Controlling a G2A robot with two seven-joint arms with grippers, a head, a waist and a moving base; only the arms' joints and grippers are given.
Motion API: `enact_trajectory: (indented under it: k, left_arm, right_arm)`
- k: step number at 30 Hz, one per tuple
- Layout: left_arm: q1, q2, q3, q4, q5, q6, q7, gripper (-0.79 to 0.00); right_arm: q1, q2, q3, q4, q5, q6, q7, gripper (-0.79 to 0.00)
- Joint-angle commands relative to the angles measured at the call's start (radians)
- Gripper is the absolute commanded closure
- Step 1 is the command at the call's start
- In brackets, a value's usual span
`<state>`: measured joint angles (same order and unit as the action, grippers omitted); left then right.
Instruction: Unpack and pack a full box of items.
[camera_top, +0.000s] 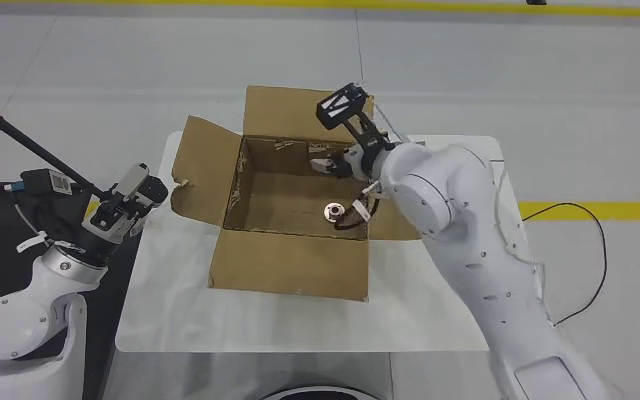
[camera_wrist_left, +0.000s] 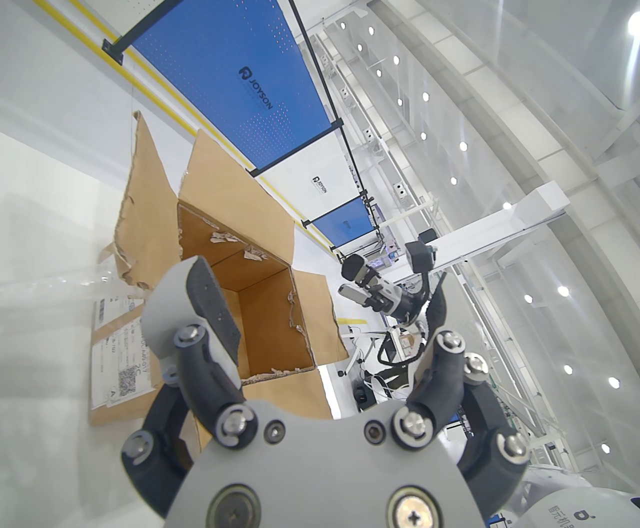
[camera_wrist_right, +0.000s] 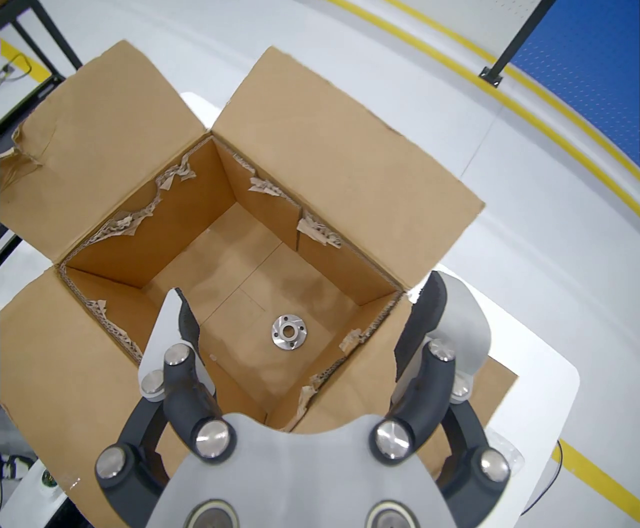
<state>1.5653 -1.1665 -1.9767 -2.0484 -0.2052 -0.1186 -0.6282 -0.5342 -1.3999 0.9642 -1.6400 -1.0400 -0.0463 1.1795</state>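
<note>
An open cardboard box stands in the middle of the white table, all its flaps folded outward. One small round metal disc with a centre hole lies on the box floor, near the right-hand wall. My right gripper hangs open over the box's far right corner with nothing between its fingers. In the right wrist view the disc lies deep below the open right gripper, inside the box. My left gripper is at the table's left edge, open and empty, facing the box.
The box's left flap is torn and the side wall below it carries a shipping label. A black pole slants across the floor at the left. A black cable loops on the floor to the right. Bare table lies in front of the box.
</note>
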Motion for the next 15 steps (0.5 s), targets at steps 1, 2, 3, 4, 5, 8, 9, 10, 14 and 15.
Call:
enact_trajectory:
  k: [1,2,3,4,5,8,9,10,14,15]
  left_arm:
    - [0.0,0.0,0.0,0.0,0.0,0.0,0.0,-0.785]
    - [0.0,0.0,0.0,0.0,0.0,0.0,0.0,-0.785]
    - [0.0,0.0,0.0,0.0,0.0,0.0,0.0,-0.785]
    - [0.0,0.0,0.0,0.0,0.0,0.0,0.0,-0.785]
    - [0.0,0.0,0.0,0.0,0.0,0.0,0.0,-0.785]
    - [0.0,0.0,0.0,0.0,0.0,0.0,0.0,-0.785]
    - [0.0,0.0,0.0,0.0,0.0,0.0,0.0,-0.785]
    - [0.0,0.0,0.0,0.0,0.0,0.0,0.0,-0.785]
    - [0.0,0.0,0.0,0.0,0.0,0.0,0.0,-0.785]
    - [0.0,0.0,0.0,0.0,0.0,0.0,0.0,-0.785]
  right_arm:
    - [0.043,-0.011,-0.031,0.054,0.045,-0.007,0.017,-0.785]
    - [0.058,-0.017,-0.046,0.078,0.071,-0.014,0.024,-0.785]
    - [0.072,-0.023,-0.059,0.102,0.099,-0.021,0.034,-0.785]
    - [0.087,-0.028,-0.072,0.123,0.12,-0.029,0.043,-0.785]
    - [0.097,-0.032,-0.08,0.144,0.144,-0.029,0.044,-0.785]
    - [0.112,-0.039,-0.092,0.174,0.154,-0.013,0.047,-0.785]
    - [0.112,-0.039,-0.092,0.174,0.154,-0.013,0.047,-0.785]
    - [0.112,-0.039,-0.092,0.174,0.154,-0.013,0.047,-0.785]
    - [0.112,-0.039,-0.092,0.174,0.154,-0.013,0.047,-0.785]
    - [0.112,-0.039,-0.092,0.174,0.154,-0.013,0.047,-0.785]
